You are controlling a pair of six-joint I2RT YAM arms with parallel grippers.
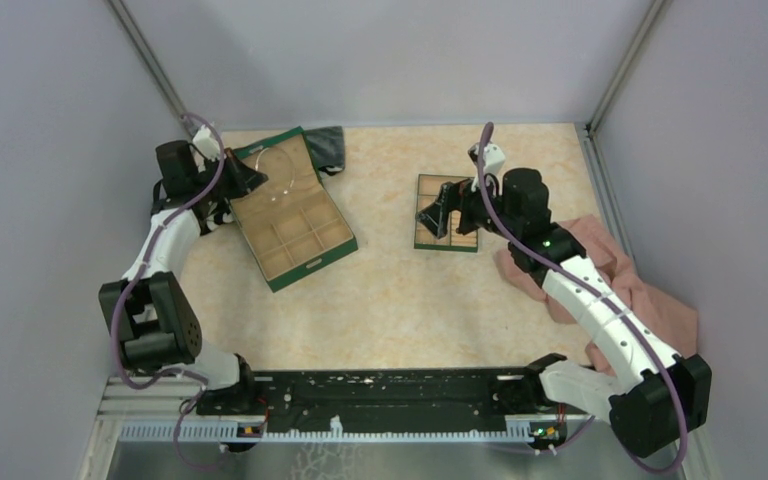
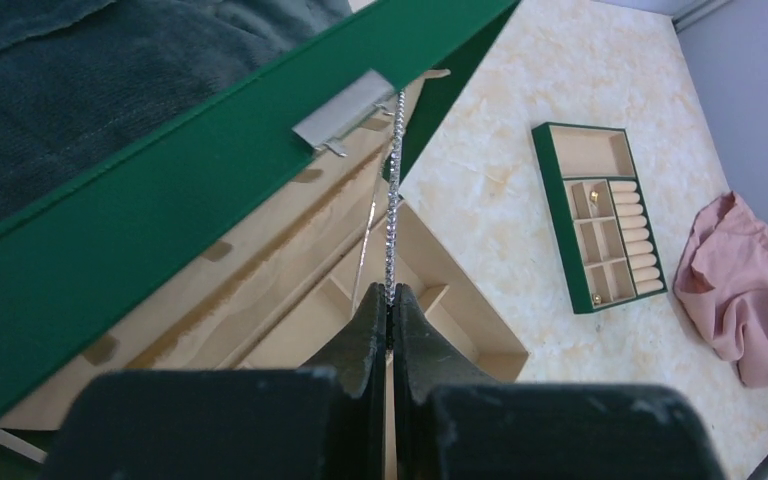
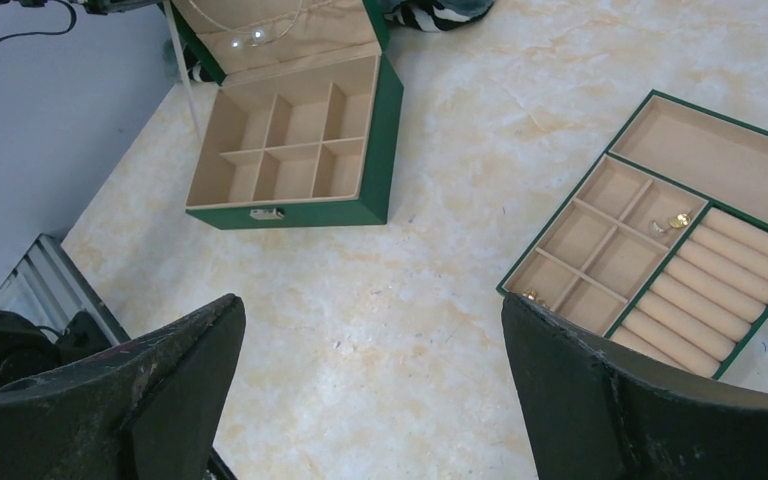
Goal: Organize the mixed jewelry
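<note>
The silvery hoop shows on my left wrist feed as a thin strand of sparkling links. Its long axis runs almost straight from 6 o'clock up to 12 o'clock, where it meets the metal clasp on the rim of the green jewelry box. The left claw is clamped on the strand's lower end, with the fingers pressed together and only the links between them. From overhead, the rest of the hoop curves against the tan inside of the raised lid. The box sits at about 10 o'clock on the bench, and its divided tan compartments face up. Tiny gold pieces lie in two cells of the small tray, which is well apart from the box at about 1 o'clock, beside a row of padded rolls. The right claw hangs above the bench near that tray, its fingers spread wide and holding nothing. A pink cloth is bunched at 3 o'clock, and a dark cloth sits behind the box at 11 o'clock.
</note>
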